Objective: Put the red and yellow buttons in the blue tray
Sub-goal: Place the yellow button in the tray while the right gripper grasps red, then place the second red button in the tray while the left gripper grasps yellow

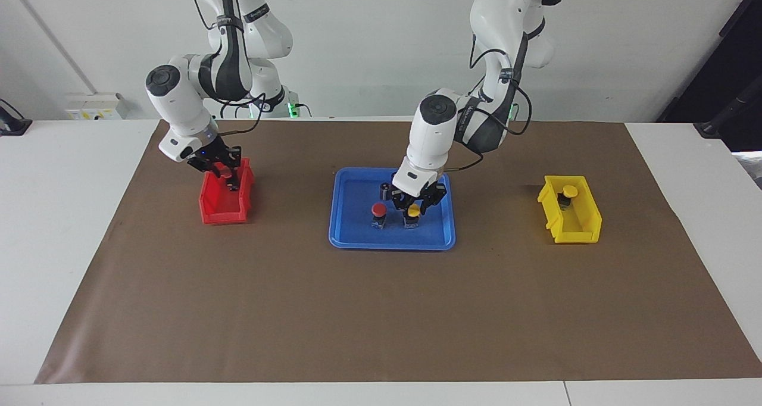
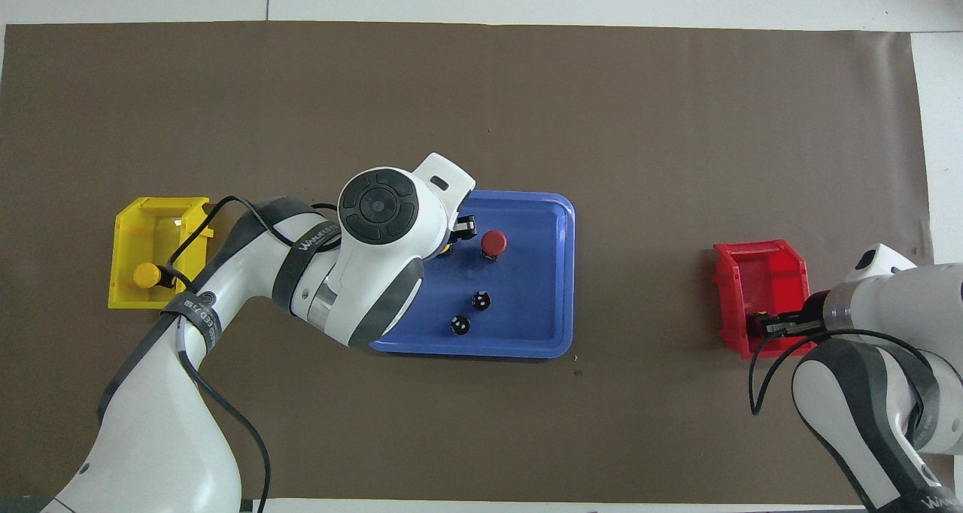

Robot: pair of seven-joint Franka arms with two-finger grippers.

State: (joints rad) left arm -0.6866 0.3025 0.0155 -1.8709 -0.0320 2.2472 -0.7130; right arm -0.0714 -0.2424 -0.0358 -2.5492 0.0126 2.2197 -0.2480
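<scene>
So far 1 red button [image 1: 379,209] and 1 yellow button [image 1: 412,212] are set in the blue tray [image 1: 357,239], the left gripper [image 1: 415,206] parting its jaws around the yellow one. 1 yellow button [image 1: 570,191] is left in the yellow bin [image 1: 580,230]; the right gripper [image 1: 226,177], in the red bin [image 1: 223,215], is closing on a red button [image 1: 225,171].

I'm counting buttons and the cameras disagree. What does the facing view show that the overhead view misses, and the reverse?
Facing only: the yellow button standing in the blue tray, the open left gripper astride it; from above the arm almost hides it. Overhead only: two dark cylinders in the tray; facing shows one. Both: the red button in the tray, the second yellow button in the yellow bin, the right gripper down in the red bin.
</scene>
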